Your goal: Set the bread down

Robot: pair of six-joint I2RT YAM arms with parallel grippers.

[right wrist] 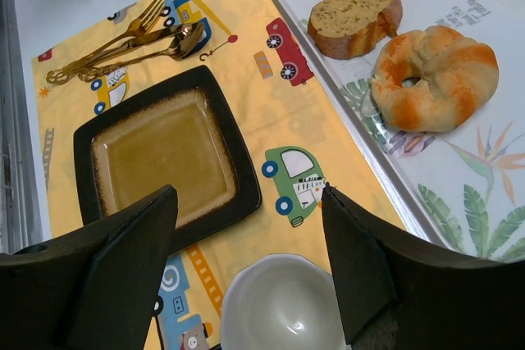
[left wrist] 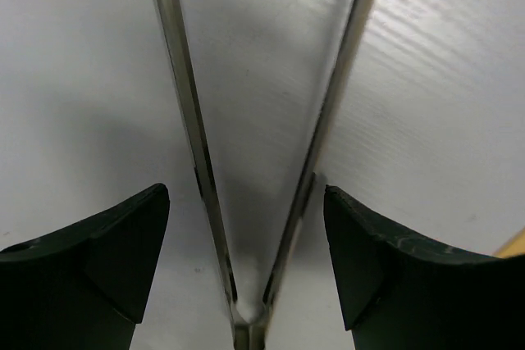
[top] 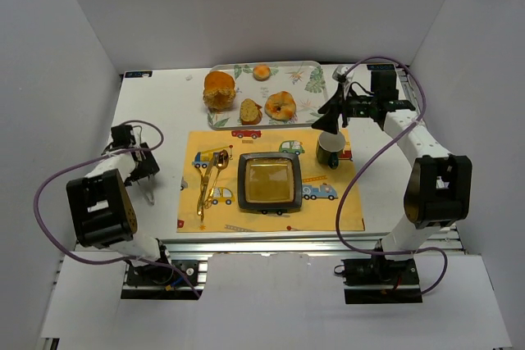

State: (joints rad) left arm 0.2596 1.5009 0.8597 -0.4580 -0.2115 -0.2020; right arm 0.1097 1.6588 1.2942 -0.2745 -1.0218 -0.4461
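Top external view, left pincer (left wrist: 246, 190) outward: released, astride tongs (left wrist: 185, 96) on table (top: 156, 104). Right pincer (right wrist: 248, 194) released, empty, above cup (right wrist: 279, 301). Bread (top: 218, 89) at tray's (top: 305, 94) left end: far-right of left pincer, far-left of right, seemingly equidistant.

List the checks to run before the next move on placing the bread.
1. Bread location: ok, on the tray, with no gripper near it.
2. Square plate bare: ok, nothing on it.
3. Left gripper state: ok, open. The tongs lie on the table between its fingers, unclamped.
4. Right gripper empty: ok, open and holding nothing.
5. Room below the right gripper: not ok, the white cup sits directly beneath it.
6. Bread in a wrist view: cannot tell, only a scrap shows at the top edge of the right wrist view.
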